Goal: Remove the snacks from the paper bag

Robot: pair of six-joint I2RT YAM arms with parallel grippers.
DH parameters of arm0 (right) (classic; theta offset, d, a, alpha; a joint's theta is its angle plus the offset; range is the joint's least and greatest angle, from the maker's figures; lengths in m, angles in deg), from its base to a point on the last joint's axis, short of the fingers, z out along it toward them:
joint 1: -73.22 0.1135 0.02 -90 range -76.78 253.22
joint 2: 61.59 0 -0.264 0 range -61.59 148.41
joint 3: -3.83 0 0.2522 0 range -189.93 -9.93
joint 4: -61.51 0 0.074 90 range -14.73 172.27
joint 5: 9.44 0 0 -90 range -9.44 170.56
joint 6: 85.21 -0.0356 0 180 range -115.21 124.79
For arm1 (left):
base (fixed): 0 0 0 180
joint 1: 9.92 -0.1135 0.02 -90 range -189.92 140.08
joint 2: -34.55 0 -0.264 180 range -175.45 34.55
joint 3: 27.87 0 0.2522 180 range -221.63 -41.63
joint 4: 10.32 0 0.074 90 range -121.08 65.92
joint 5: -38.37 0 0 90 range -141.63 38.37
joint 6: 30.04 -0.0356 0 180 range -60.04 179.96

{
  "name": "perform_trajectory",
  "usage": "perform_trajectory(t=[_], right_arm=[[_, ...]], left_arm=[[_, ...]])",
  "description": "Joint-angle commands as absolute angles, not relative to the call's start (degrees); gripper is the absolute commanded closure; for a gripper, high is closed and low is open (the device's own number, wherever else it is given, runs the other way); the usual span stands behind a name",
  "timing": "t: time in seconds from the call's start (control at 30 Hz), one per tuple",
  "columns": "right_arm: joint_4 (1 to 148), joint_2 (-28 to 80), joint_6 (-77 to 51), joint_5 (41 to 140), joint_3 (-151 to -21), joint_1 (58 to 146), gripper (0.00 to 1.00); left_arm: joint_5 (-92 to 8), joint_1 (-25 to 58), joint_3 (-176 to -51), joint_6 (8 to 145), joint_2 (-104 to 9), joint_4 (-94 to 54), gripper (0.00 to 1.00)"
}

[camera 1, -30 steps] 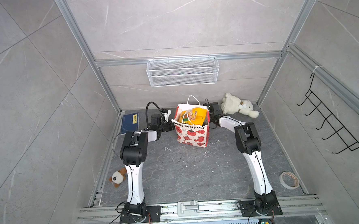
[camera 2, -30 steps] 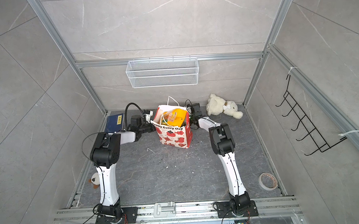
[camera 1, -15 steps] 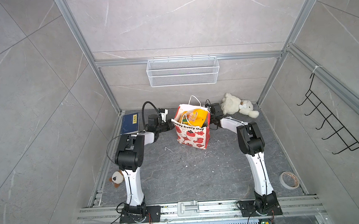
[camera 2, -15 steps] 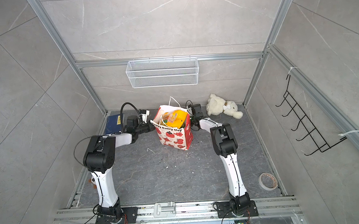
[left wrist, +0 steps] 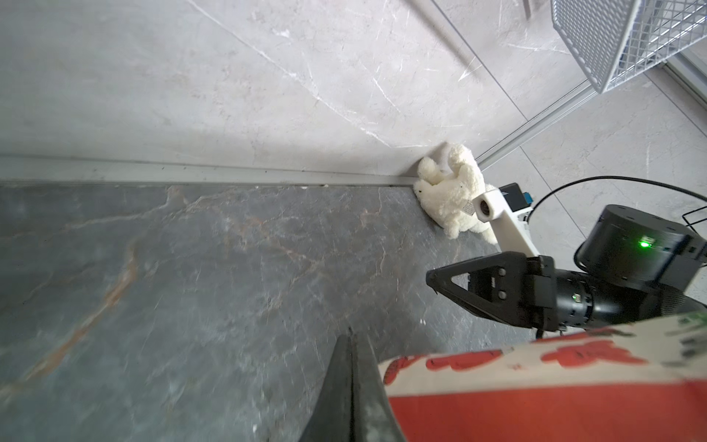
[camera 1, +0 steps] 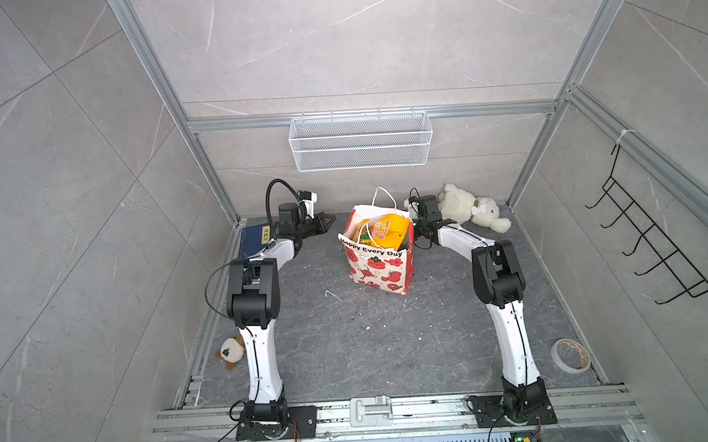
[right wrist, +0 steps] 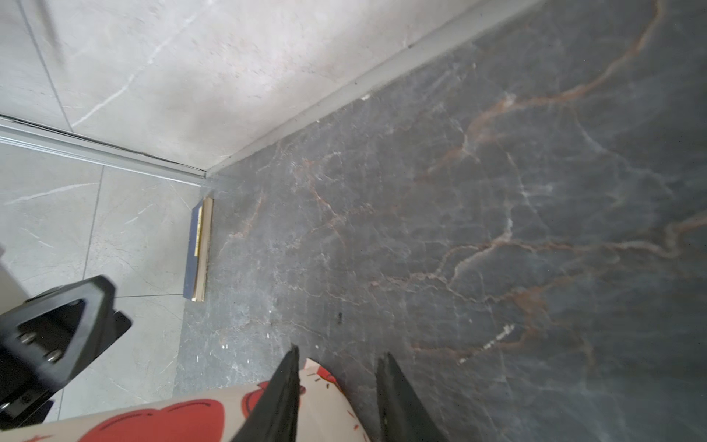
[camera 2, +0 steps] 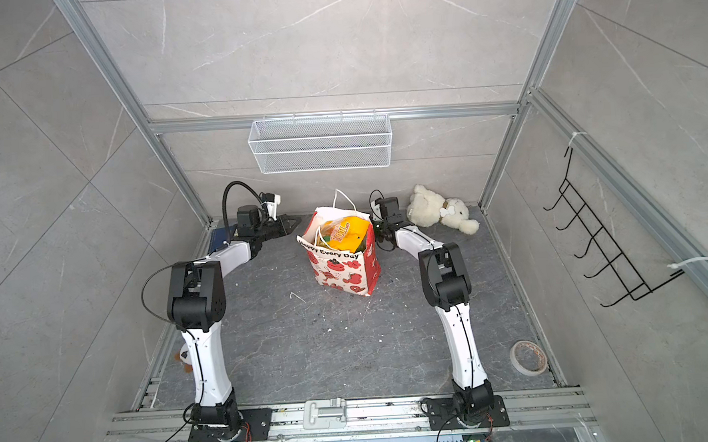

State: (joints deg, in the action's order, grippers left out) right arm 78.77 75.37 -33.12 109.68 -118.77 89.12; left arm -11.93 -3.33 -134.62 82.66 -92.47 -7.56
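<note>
The paper bag [camera 1: 377,266] [camera 2: 342,268] stands upright at the back middle of the floor, its mouth open. A yellow-orange snack packet [camera 1: 386,228] [camera 2: 342,233] fills the top of it; any other snacks are hidden below. My left gripper [camera 1: 330,221] [left wrist: 350,344] is shut and empty, just off the bag's left side, with the bag's red panel [left wrist: 535,413] beside it. My right gripper [camera 1: 414,231] [right wrist: 340,354] is at the bag's right rim, open, with a corner of the bag [right wrist: 325,394] lying between its fingers.
A white plush toy [camera 1: 468,212] lies in the back right corner behind my right arm. A blue book [camera 1: 253,237] lies at the back left. A small brown-and-white plush [camera 1: 230,351] lies by the left rail and a tape roll [camera 1: 570,354] at the front right. A wire basket [camera 1: 361,147] hangs on the back wall.
My left arm's elbow has swung to the left, and its shut gripper has drawn slightly away from the bag's rim. My right gripper's jaws have widened a little at the bag's right rim.
</note>
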Motion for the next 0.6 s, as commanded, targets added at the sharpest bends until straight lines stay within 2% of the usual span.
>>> perform_trajectory(t=[0.0, 0.37, 0.57], right_arm=[[81.0, 77.5, -32.6, 109.6, -121.2, 89.3, 0.63], [81.5, 77.4, -32.3, 109.5, -121.3, 89.3, 0.63], [80.4, 77.7, -32.1, 110.2, -120.5, 89.5, 0.63]], left_arm=[[-8.8, -2.8, -138.9, 82.1, -96.9, -10.4, 1.00], [-5.8, 0.5, -145.0, 80.7, -102.3, -13.2, 1.00], [-3.5, 1.8, -144.4, 79.4, -102.3, -12.4, 1.00]])
